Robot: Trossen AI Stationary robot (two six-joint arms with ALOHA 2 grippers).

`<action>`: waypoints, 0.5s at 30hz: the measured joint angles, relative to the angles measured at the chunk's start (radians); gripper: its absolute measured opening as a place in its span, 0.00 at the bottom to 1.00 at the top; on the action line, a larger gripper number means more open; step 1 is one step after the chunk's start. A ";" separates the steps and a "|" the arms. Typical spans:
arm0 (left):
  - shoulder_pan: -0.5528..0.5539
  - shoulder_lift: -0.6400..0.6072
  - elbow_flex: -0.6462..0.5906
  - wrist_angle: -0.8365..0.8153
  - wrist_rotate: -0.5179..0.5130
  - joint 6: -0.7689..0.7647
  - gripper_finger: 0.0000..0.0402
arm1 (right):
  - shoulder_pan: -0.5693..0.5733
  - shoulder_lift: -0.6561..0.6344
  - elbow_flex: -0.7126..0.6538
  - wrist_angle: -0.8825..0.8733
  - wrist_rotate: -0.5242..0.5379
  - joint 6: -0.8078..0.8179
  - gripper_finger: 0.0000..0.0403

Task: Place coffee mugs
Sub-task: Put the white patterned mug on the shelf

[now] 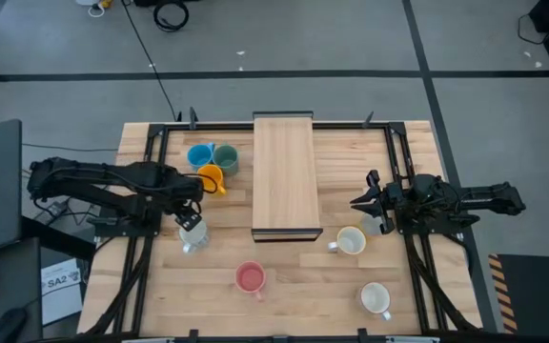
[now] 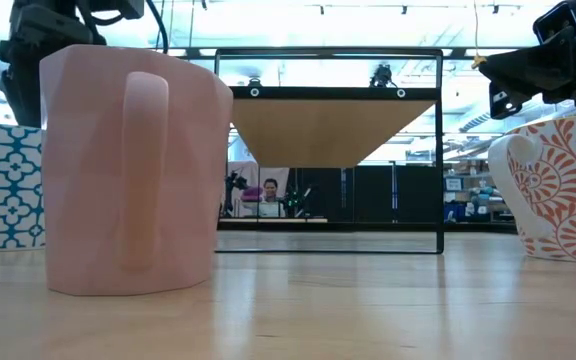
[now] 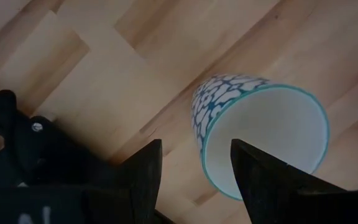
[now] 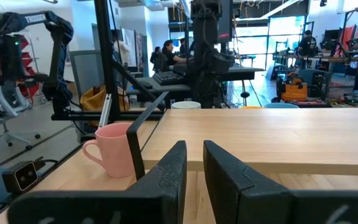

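The wooden shelf (image 1: 283, 175) is sitting mid-table, with blue, grey-green and orange mugs (image 1: 213, 164) clustered beside it. The left gripper (image 1: 187, 211) is hovering with fingers half open directly above a patterned white mug (image 3: 253, 134) (teal-rimmed, empty-handed so far). A descent off-centre could be clipping the rim and tipping it. The right gripper (image 1: 368, 201) is waiting, fingers narrow and holding nothing, near a cream mug (image 1: 351, 241).

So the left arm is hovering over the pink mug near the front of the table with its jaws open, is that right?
Not quite. The left gripper hovers with jaws open over the blue-patterned white mug, as the left wrist view shows. The pink mug stands apart, nearer the front edge, in the high view.
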State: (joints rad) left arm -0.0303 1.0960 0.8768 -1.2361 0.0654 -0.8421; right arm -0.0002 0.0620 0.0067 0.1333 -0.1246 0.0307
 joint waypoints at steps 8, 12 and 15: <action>-0.065 0.096 0.000 0.022 -0.021 0.001 0.49 | 0.000 0.000 0.000 0.000 0.000 0.000 0.15; -0.074 0.145 0.000 0.024 -0.023 0.040 0.49 | 0.000 0.000 0.000 0.000 0.000 0.000 0.15; -0.075 0.173 0.000 0.041 -0.024 0.050 0.49 | 0.000 0.000 0.000 0.000 0.000 0.000 0.15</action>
State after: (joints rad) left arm -0.1051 1.2687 0.8764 -1.1956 0.0414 -0.7917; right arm -0.0002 0.0616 0.0067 0.1329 -0.1247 0.0309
